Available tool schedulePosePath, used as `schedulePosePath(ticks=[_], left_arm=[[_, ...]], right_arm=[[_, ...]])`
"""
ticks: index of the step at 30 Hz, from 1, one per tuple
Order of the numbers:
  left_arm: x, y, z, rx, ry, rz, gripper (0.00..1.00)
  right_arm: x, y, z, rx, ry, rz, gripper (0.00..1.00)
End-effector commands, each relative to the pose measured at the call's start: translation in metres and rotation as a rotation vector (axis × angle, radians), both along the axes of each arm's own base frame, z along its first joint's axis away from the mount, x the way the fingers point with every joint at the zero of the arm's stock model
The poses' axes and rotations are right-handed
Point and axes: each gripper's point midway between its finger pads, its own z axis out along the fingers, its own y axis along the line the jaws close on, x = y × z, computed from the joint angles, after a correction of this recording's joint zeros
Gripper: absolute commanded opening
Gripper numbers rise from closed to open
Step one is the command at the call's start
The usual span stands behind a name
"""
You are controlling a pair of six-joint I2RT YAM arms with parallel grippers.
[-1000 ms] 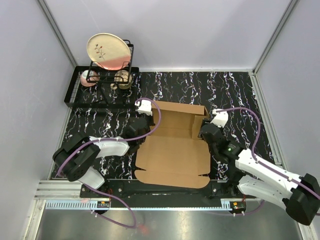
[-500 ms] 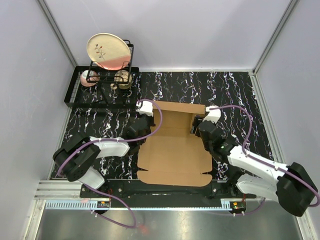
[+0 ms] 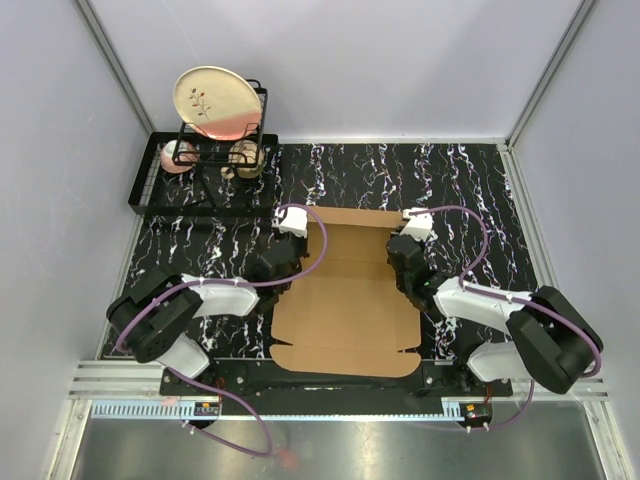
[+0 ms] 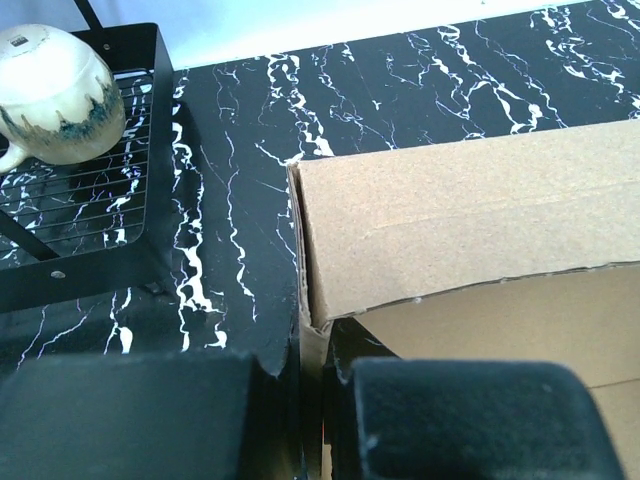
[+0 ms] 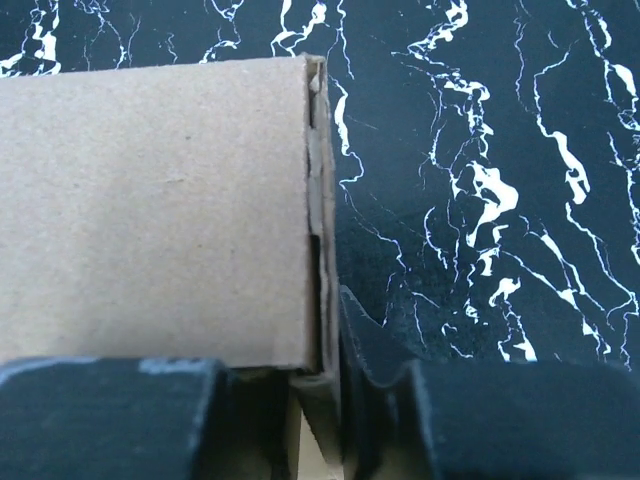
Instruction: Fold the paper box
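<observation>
Left gripper: my jaws are closed down to a sliver on the raised left side wall of the paper box. The cardboard edge stands between the pads. This grip is the same as a second ago.
Right gripper: a second ago my jaws were spread wide, just outside the right side wall. Now they are drawn in narrow, with that wall's edge standing between them. The right finger looks to be against the board. I cannot tell whether both pads are pressing yet.
Right arm: it has swung inward from the right of the table. My wrist now sits at the box's far right corner, mirroring my left wrist at the far left corner.
Paper box, position: it lies in the middle of the table between my two arms. The broad near panel is flat, with its notched front edge toward my bases. The far wall and both side walls are raised.
Paper box, change: seen from above, the far end looks narrower than it did a second ago, so the side walls seem more upright.
Meaning for the task: both walls are now bracketed, one per gripper. I judge the tray half-formed. The near panel is not yet folded over.
Dish rack: it stands well apart at the far left and is not involved.
</observation>
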Motion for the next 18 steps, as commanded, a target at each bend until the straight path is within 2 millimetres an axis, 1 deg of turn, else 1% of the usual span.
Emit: schedulePosePath(ticks=[1, 3, 4, 6, 7, 9, 11, 14, 15, 16, 17, 18], left_arm=[[-0.015, -0.037, 0.028, -0.142, -0.061, -0.154, 0.00], [-0.015, -0.037, 0.028, -0.146, -0.059, -0.154, 0.00], [-0.015, -0.037, 0.027, -0.143, -0.056, -0.155, 0.00], [-0.015, -0.037, 0.027, -0.146, -0.055, -0.155, 0.00], [-0.015, -0.037, 0.027, -0.147, -0.054, -0.155, 0.00], [-0.016, -0.037, 0.026, -0.140, -0.049, -0.153, 0.00], [-0.016, -0.037, 0.025, -0.129, -0.045, -0.147, 0.00], [-0.014, -0.036, 0.025, -0.105, -0.034, -0.127, 0.00], [-0.011, -0.036, 0.030, -0.101, -0.039, -0.114, 0.00], [-0.011, -0.036, 0.026, -0.073, -0.018, -0.112, 0.00], [-0.012, -0.037, 0.029, -0.062, -0.013, -0.110, 0.00], [-0.007, -0.038, 0.042, -0.064, -0.025, -0.093, 0.00]], right_arm=[[0.016, -0.003, 0.017, 0.050, -0.092, -0.072, 0.09], [0.018, -0.005, 0.015, 0.044, -0.097, -0.087, 0.03], [0.018, -0.005, 0.014, 0.038, -0.098, -0.085, 0.04], [0.018, -0.004, 0.012, 0.043, -0.101, -0.083, 0.11], [0.019, -0.004, 0.012, 0.040, -0.098, -0.081, 0.11], [0.019, -0.003, 0.009, 0.028, -0.086, -0.078, 0.01], [0.018, -0.005, 0.005, 0.007, -0.071, -0.075, 0.00], [0.015, -0.008, 0.005, -0.019, -0.054, -0.077, 0.00], [0.014, -0.009, 0.011, -0.018, -0.056, -0.075, 0.00], [0.013, -0.010, 0.015, -0.013, -0.050, -0.082, 0.00], [0.011, -0.012, 0.019, -0.039, -0.014, -0.085, 0.00], [0.009, -0.011, 0.030, -0.027, -0.009, -0.078, 0.00]])
